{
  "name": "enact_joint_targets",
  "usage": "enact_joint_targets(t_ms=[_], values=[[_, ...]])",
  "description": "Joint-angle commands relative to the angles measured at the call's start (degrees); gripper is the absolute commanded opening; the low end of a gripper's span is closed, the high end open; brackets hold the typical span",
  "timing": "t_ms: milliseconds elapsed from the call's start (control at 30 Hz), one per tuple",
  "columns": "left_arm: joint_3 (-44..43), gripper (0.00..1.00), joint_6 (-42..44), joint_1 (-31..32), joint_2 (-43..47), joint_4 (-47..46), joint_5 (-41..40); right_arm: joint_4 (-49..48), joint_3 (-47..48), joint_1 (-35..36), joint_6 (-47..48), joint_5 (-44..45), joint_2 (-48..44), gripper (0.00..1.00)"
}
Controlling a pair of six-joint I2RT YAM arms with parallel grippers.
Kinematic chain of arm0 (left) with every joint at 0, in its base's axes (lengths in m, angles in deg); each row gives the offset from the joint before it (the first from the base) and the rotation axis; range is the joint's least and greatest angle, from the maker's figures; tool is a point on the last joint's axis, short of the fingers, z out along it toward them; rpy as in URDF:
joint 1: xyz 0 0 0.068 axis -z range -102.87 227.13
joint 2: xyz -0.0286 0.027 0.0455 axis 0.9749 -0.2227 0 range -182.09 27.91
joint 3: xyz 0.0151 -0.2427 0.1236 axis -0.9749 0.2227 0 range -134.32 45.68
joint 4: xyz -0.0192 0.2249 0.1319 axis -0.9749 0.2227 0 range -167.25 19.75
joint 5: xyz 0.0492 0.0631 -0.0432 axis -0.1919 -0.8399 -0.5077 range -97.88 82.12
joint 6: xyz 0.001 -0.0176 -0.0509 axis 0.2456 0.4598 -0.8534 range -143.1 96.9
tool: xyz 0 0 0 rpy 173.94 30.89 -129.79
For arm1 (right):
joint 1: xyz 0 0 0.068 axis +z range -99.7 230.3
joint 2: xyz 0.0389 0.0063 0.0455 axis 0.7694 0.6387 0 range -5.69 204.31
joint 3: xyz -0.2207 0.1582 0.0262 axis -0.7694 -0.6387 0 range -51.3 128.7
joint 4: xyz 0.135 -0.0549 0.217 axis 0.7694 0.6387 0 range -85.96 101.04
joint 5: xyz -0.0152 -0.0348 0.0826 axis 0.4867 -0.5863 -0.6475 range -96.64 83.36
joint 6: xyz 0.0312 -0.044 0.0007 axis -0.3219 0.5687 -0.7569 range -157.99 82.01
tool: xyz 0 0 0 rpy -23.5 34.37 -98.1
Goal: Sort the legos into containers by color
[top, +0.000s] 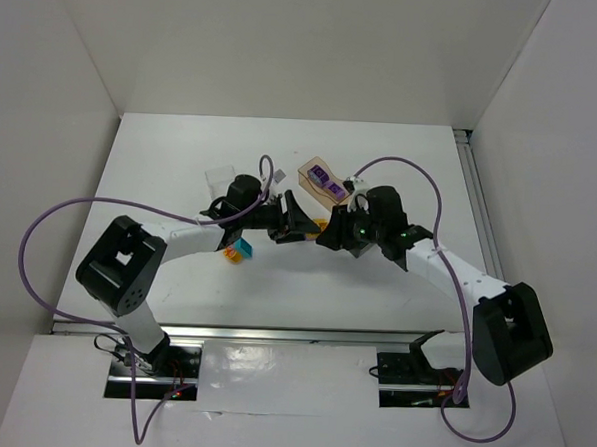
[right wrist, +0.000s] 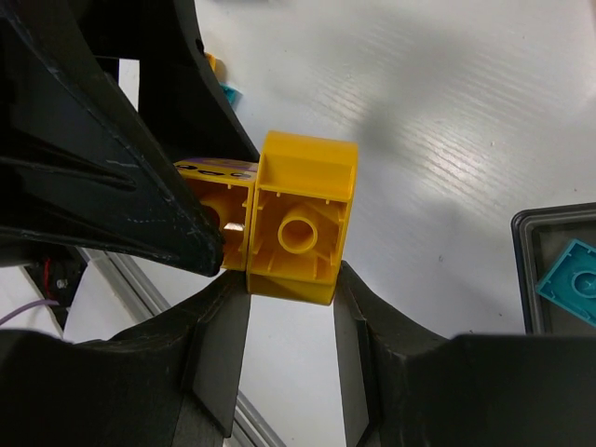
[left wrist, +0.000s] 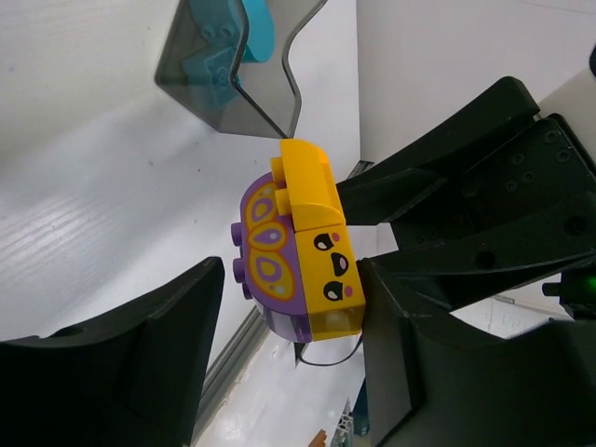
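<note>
Right wrist view: right gripper point(right wrist: 289, 312) pinches yellow brick point(right wrist: 300, 223) joined to purple brick point(left wrist: 279, 317); half-open left gripper point(left wrist: 289, 279) should clamp purple, pull apart.

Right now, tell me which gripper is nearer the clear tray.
Left. The left gripper sits right of the clear tray; the right gripper lies farther right, beyond it, gripping the yellow brick.

Mid-worktop point(top: 161, 176), the left hand point(top: 301, 222) meets the right hand point(top: 330, 230) from 9 o'clock, with the joined bricks point(top: 322, 223) between them. Near them at 12 o'clock lies a tray point(top: 306, 171) with two bricks point(top: 326, 180) in it. Another tray point(top: 219, 177) lies at 10 o'clock, and loose bricks point(top: 239, 250) at 8 o'clock. In the left wrist view a third tray point(left wrist: 279, 93), at 11 o'clock of the joined bricks, holds a brick point(left wrist: 256, 33).
</note>
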Motion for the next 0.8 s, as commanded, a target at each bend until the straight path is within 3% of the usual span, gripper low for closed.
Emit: enact_joint_targets(t_ms=[0, 200, 333, 367, 467, 500, 767], values=[[-0.63, 0.66, 0.58, 0.28, -0.08, -1.85, 0.18, -2.38, 2.97, 0.96, -0.01, -0.56, 0.03, 0.27], [-1.16, 0.51, 1.19, 0.28, 0.45, 0.25, -0.35, -2.38, 3.49, 1.49, -0.54, -0.56, 0.03, 0.27], [-1.68, 0.34, 2.33, 0.28, 1.06, 2.02, -0.97, -1.24, 3.49, 1.49, -0.02, 0.13, 0.03, 0.27], [-1.69, 0.23, 2.33, 0.28, 1.06, 3.41, -1.66, -1.24, 3.49, 1.49, -0.01, 1.7, -0.75, 0.27], [-2.92, 0.11, 3.92, 0.28, 2.2, 7.8, -3.68, 0.78, 3.49, 1.49, -0.01, 4.35, -3.29, 0.26], [-2.92, 0.03, 4.7, -0.42, 2.21, 8.87, -3.69, 0.78, 3.49, 1.49, 0.68, 4.36, -3.83, 0.26], [-5.64, 0.0, 9.37, -2.88, 3.96, 20.03, -9.4, 3.77, 4.02, 0.43, 0.08, 4.97, -8.32, 0.26]])
